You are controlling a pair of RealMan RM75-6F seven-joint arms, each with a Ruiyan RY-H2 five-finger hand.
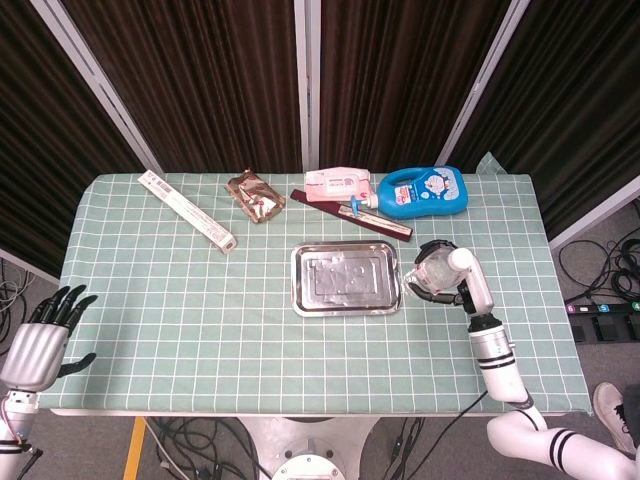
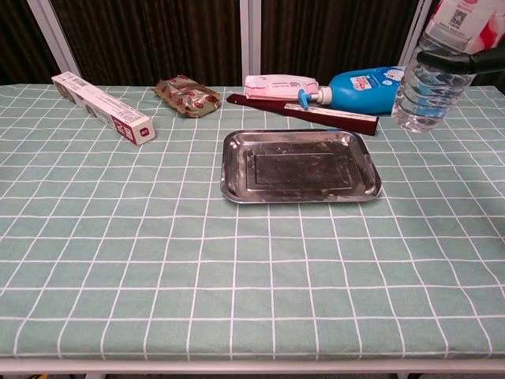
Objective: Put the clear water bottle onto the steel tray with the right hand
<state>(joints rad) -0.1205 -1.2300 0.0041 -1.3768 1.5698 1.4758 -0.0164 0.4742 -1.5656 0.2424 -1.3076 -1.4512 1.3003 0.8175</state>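
We see the right hand (image 1: pixel 462 283) gripping the clear water bottle (image 2: pixel 428 83), its dark fingers (image 2: pixel 465 60) wrapped around the lower body. The bottle hangs upright above the desk (image 1: pixel 200 300), just right of the steel tray (image 1: pixel 346 280). The left hand (image 1: pixel 40 335) holds nothing, fingers spread, off the desk's left edge.

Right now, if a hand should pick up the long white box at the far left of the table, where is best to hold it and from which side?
Grip the long white box near its middle, across the narrow width, coming from above. It lies flat and diagonal on the tablecloth, so the fingers should close across its long sides. The left hand is nearer.
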